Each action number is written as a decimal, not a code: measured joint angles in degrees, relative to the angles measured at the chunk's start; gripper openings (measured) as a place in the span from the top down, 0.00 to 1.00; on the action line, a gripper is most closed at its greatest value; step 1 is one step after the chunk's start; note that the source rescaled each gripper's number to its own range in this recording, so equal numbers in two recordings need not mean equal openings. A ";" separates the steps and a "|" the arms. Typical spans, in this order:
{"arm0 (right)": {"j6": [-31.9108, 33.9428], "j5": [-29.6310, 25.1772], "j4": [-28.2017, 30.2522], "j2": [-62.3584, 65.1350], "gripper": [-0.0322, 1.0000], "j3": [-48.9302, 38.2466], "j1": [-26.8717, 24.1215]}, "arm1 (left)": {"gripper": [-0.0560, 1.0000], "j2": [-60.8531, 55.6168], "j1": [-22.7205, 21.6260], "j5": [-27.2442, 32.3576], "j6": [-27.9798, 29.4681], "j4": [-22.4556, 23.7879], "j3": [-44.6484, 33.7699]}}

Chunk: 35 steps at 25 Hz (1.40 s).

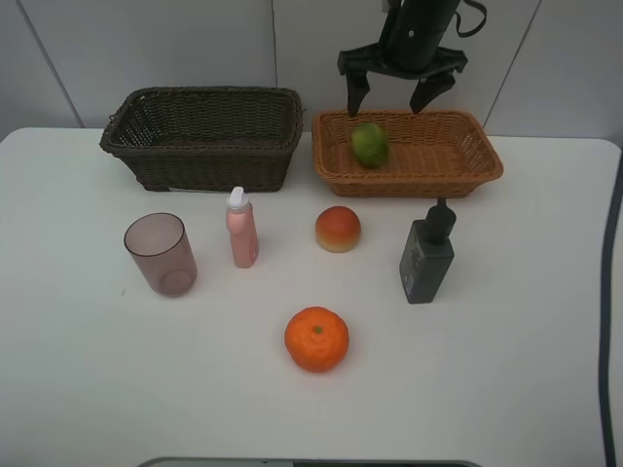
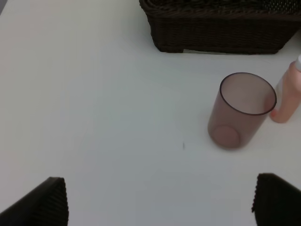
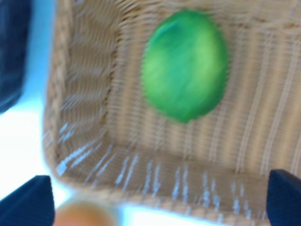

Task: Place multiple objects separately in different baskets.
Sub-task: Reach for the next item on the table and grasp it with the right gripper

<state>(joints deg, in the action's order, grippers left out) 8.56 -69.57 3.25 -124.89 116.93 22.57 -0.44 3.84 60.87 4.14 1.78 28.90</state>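
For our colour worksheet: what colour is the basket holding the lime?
Orange-tan basket, clearest in the exterior high view.

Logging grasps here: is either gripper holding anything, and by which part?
Nothing is held. The right gripper is open above the lime in the orange-tan basket; the left gripper is open too.
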 joint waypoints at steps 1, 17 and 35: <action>0.12 -0.07 0.00 1.89 0.00 -1.96 0.54 | 0.00 0.00 0.00 0.00 0.00 0.00 0.00; 11.09 5.98 1.06 28.78 0.00 -42.16 3.40 | 0.00 0.00 0.00 0.00 0.00 0.00 0.00; 14.83 11.97 2.00 24.00 0.00 -48.68 3.40 | 0.00 0.00 0.00 0.00 0.00 0.00 0.00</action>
<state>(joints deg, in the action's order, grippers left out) 23.39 -57.60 5.24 -100.88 68.25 25.97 -0.44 3.84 60.87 4.14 1.78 28.90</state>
